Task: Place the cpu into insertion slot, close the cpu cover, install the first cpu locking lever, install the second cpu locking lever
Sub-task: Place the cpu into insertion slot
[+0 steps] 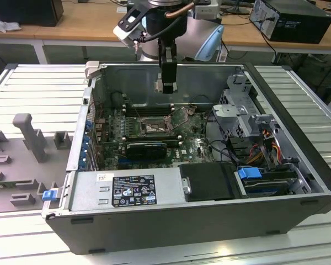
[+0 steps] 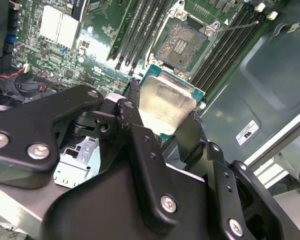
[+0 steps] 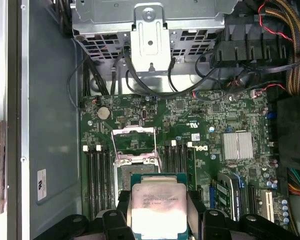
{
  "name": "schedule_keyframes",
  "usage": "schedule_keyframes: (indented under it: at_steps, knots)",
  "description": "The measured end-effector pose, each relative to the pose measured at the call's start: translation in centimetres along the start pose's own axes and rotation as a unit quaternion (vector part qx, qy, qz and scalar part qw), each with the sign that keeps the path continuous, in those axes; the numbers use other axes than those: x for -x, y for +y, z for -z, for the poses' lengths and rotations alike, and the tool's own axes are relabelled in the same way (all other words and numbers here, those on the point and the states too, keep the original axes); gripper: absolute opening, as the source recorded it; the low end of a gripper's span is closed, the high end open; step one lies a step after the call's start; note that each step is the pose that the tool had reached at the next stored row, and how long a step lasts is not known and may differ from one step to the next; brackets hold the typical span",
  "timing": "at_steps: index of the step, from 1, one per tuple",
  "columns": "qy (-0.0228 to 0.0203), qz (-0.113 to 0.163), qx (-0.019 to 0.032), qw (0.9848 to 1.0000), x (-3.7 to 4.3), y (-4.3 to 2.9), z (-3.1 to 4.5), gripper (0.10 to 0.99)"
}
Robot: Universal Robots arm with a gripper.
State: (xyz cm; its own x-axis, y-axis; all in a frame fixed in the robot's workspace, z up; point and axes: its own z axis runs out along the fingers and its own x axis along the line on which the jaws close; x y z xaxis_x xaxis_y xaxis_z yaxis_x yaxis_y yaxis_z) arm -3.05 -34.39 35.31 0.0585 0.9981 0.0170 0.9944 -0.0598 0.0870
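The cpu (image 3: 156,202), a small square chip with a pale metal top, sits between my gripper's black fingers (image 3: 194,201). My gripper (image 1: 166,87) is shut on it and hangs above the green board inside the open computer case. The insertion slot (image 2: 182,42) lies bare a short way beyond the chip, its contact field showing. On the exterior view, the insertion slot (image 1: 153,127) is below and slightly left of the gripper. The cpu cover (image 3: 134,145) stands raised off the socket as a thin silvery frame. A thin metal lever (image 2: 238,25) sticks out beside the socket.
Black memory slots (image 3: 97,180) flank the socket. A black card (image 1: 146,148) lies just in front of it. A metal drive cage (image 1: 237,113) and bundled cables (image 1: 265,146) fill the case's right side, and a power supply (image 1: 127,190) spans the front. Grey fixtures (image 1: 27,138) stand outside on the left.
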Motion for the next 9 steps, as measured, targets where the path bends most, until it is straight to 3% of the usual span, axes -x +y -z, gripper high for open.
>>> schedule_keyframes:
  at_steps: [9]
  knots:
    - [-0.0001, -0.002, 0.0000, 1.0000, 0.02, -0.09, -1.05, 0.529]
